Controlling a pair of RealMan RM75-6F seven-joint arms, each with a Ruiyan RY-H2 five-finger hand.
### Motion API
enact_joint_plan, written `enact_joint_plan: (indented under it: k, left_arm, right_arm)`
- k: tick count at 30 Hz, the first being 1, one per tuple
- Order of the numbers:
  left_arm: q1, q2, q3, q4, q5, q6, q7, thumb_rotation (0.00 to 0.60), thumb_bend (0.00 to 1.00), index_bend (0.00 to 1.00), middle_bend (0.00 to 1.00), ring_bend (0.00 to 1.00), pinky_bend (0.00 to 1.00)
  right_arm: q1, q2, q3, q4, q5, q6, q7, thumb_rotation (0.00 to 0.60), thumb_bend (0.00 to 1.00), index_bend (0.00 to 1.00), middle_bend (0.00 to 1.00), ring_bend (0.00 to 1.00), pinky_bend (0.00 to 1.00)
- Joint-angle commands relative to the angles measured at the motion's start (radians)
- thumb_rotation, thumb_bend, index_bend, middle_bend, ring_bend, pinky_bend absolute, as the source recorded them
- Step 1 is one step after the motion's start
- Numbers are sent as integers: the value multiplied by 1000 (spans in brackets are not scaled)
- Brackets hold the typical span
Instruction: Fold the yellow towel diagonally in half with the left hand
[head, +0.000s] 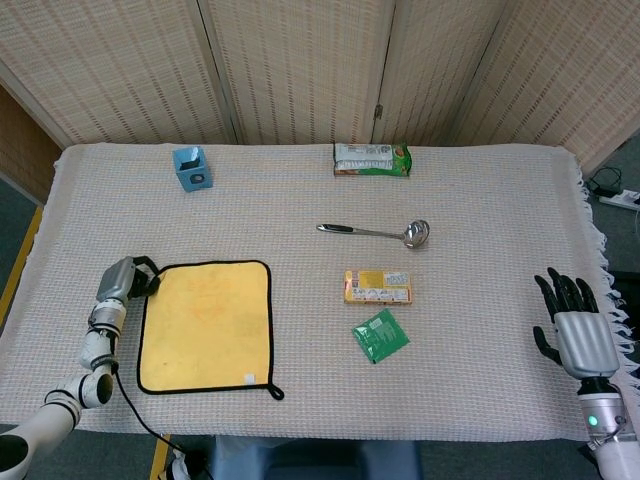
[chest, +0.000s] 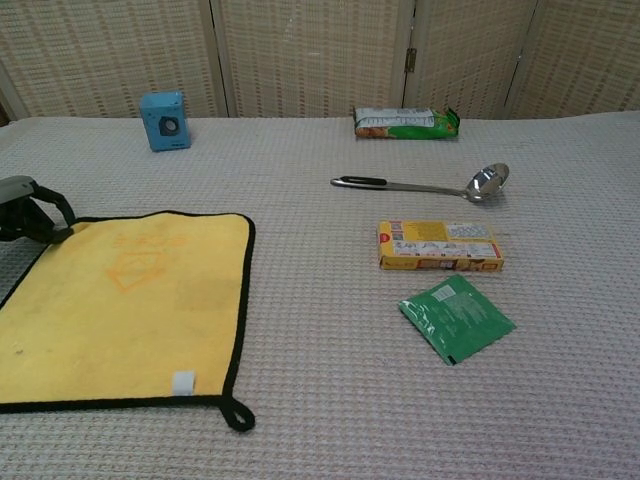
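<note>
Left hand (head: 122, 280) at yellow towel (head: 206, 326) corner

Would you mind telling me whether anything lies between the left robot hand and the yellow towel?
Nothing visible does. The left robot hand is already at the far-left corner of the yellow towel, which lies flat with nothing on it.

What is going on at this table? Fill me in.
The robot's left hand is at the far left corner of the yellow towel, which lies flat and unfolded. Whether it grips the corner yet is unclear. The right hand hangs open at the table's right edge, holding nothing. The ladle lies untouched.
</note>
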Motion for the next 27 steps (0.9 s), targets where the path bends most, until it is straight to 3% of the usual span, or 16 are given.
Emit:
enact_joint_plan:
  k: [1, 9, 19, 27]
  left_arm:
    - [0, 2, -5, -10, 0, 14, 5, 600, 474, 583, 1000, 1000, 1000]
    - [33, 46, 1, -132, 20, 113, 50, 600, 487, 627, 1000, 1000, 1000]
    - [132, 174, 32, -524, 24, 321, 266, 600, 493, 628, 1000, 1000, 1000]
    - [181, 221, 57, -755, 15, 438, 423, 600, 494, 628, 1000, 1000, 1000]
  right_arm:
    - [1, 0, -1, 0, 0, -3, 1, 600, 491, 0, 0, 0, 0]
    - [-1, 4, -5, -8, -10, 2, 5, 600, 491, 0, 0, 0, 0]
    - [-11, 25, -27, -34, -64, 28, 33, 600, 491, 0, 0, 0, 0]
    - [-15, 38, -42, -47, -106, 43, 56, 600, 492, 0, 0, 0, 0]
